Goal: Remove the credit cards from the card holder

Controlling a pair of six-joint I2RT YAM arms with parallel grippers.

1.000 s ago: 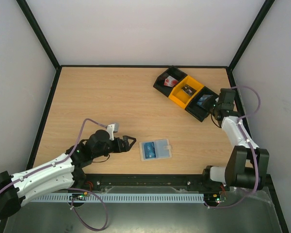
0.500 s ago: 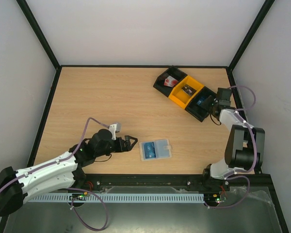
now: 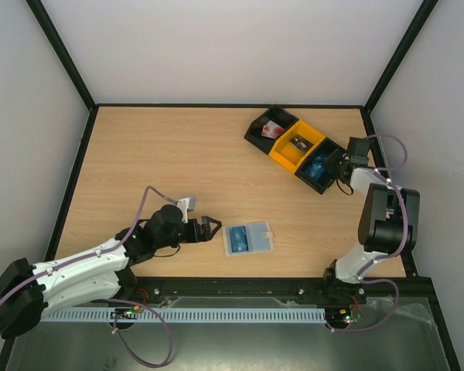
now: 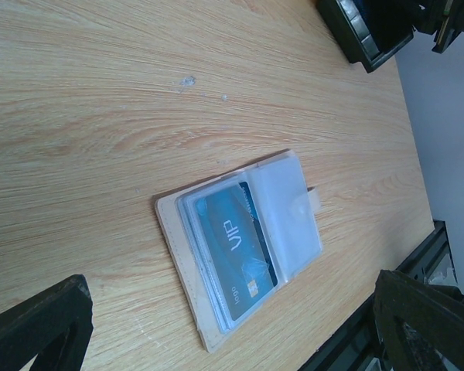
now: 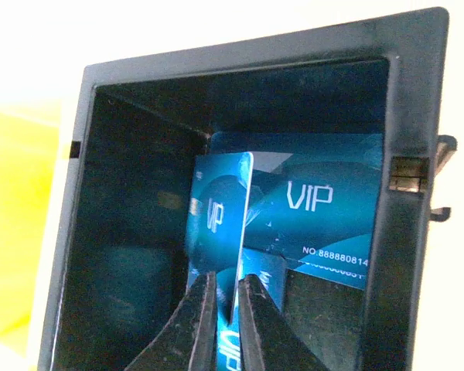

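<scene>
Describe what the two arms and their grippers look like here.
Both arms have white shells with black joints. The left arm and right arm each carry a looping lilac cable. The left gripper and right gripper have black fingers.

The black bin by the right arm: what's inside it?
Inside the black bin, several blue VIP cards lie face up, and the right gripper pinches another blue card on edge. Whether more cards lie beneath them is hidden.
</scene>
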